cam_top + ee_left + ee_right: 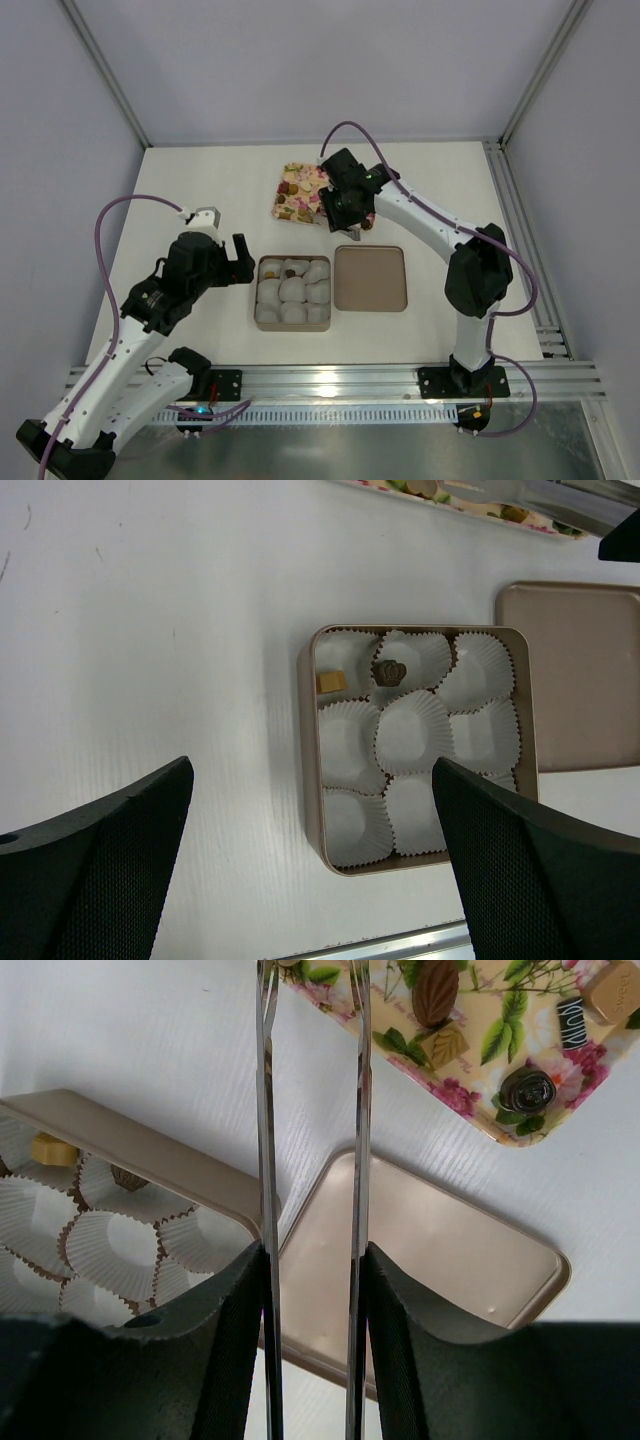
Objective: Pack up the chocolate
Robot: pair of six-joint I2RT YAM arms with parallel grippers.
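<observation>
The right tool (312, 1260), clamped on slim metal tweezers (266, 1110), hovers over the lid (430, 1250), tips at the flowered tray (500, 1055) ahead. A pick seems due, needing a short reach forward onto one chocolate (527, 1090), a small round tan one among dark and striped ones. Two more sit in the box (150, 1155) to its left. The left tool (312, 830) hangs wide apart.

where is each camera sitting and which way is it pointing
Top external: high behind the bases, facing down on the table; left arm and right arm both show.
Left wrist: on the left arm, facing down at the box of paper cups; open left tool at the sides.
Right wrist: on the right arm, facing along the tongs in the right tool toward the flowered tray.
Both wrist views share the box and lid.
</observation>
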